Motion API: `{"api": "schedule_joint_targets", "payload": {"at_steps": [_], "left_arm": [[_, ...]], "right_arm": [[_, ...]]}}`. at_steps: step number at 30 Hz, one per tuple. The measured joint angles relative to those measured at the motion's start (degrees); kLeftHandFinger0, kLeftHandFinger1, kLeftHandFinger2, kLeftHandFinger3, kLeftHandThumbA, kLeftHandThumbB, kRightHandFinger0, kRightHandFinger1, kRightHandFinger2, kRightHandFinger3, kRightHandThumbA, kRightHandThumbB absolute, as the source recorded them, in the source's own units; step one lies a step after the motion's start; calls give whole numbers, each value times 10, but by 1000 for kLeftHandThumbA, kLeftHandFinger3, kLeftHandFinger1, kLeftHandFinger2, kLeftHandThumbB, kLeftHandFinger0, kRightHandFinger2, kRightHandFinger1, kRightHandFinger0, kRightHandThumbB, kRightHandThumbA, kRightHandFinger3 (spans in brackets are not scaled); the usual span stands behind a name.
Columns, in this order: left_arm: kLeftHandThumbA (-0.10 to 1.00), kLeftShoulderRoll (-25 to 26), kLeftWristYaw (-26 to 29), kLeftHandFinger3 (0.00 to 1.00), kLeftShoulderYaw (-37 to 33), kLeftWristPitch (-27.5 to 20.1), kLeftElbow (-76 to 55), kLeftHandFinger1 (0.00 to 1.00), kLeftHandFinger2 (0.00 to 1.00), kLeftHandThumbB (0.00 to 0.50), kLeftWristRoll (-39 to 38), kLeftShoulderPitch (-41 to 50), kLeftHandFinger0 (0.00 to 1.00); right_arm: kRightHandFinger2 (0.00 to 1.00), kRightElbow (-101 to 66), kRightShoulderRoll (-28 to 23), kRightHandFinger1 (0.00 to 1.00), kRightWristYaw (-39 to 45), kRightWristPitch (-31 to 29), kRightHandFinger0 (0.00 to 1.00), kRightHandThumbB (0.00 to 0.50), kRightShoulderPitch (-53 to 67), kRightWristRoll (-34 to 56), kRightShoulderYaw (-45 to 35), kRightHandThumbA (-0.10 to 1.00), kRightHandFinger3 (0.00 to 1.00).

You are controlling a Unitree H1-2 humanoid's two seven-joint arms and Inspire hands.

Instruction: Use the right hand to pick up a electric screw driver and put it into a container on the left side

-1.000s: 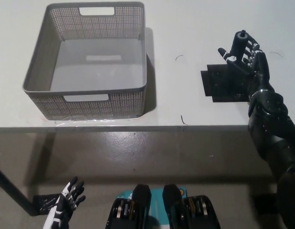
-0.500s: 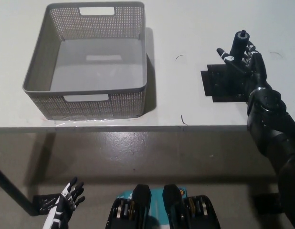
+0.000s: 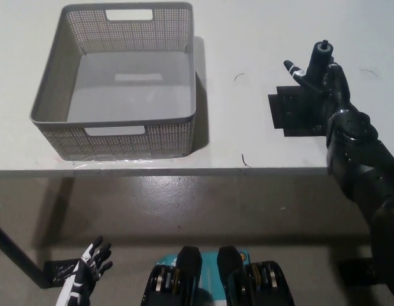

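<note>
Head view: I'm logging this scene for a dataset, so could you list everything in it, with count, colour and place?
Basket: one, grey, perforated, empty, on the table's left part.
Electric screwdriver: one, black, upright at the table's right, at the right hand.
Mat: one, black, flat on the table under the screwdriver.
Table: one, white, across the upper picture.
Floor: grey, below the table edge.
Right hand: black, at the screwdriver; grip unclear.
Left hand: white, open, resting low at lower left.

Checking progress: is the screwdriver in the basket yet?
No, the basket holds nothing; the screwdriver stands by the right hand.
</note>
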Motion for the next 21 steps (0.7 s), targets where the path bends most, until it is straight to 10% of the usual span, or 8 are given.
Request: {"api": "schedule_joint_targets", "payload": {"at_steps": [4, 6, 11, 12, 13, 15, 17, 21], "left_arm": [[1000, 1, 0, 1000, -1, 0, 0, 1000, 1000, 174, 0, 0, 1000], [1000, 1, 0, 1000, -2, 0, 0, 1000, 1000, 159, 1, 0, 1000], [1000, 1, 0, 1000, -2, 0, 0, 1000, 1000, 144, 3, 0, 1000], [1000, 2, 0, 1000, -2, 0, 0, 1000, 1000, 147, 3, -1, 1000], [1000, 2, 0, 1000, -2, 0, -1, 1000, 1000, 146, 3, -1, 1000], [1000, 3, 0, 1000, -1, 0, -2, 1000, 1000, 167, 3, -1, 1000], [1000, 4, 0, 1000, -1, 0, -3, 1000, 1000, 185, 3, -1, 1000], [1000, 7, 0, 1000, 0, 0, -3, 1000, 1000, 179, 4, -1, 1000]], "right_arm": [[629, 7, 3, 605, -22, 14, 630, 500, -10, -3, 13, 720, 951], [13, 9, 5, 14, -41, 22, 24, 500, -14, -8, 22, 692, 33], [317, 10, 10, 171, -73, 37, 17, 436, -17, -12, 33, 534, 166], [1000, 10, 10, 786, -72, 44, 444, 250, -18, -10, 30, 69, 98], [986, 10, 10, 1000, -70, 50, 824, 287, -19, -8, 27, 38, 130], [387, 10, 10, 429, -70, 60, 375, 197, -23, -8, 27, -99, 11], [579, 11, 11, 274, -73, 61, 10, 173, -24, -8, 26, -100, 186], [651, 11, 15, 279, -77, 58, 0, 171, -24, -8, 27, -100, 613]]}}
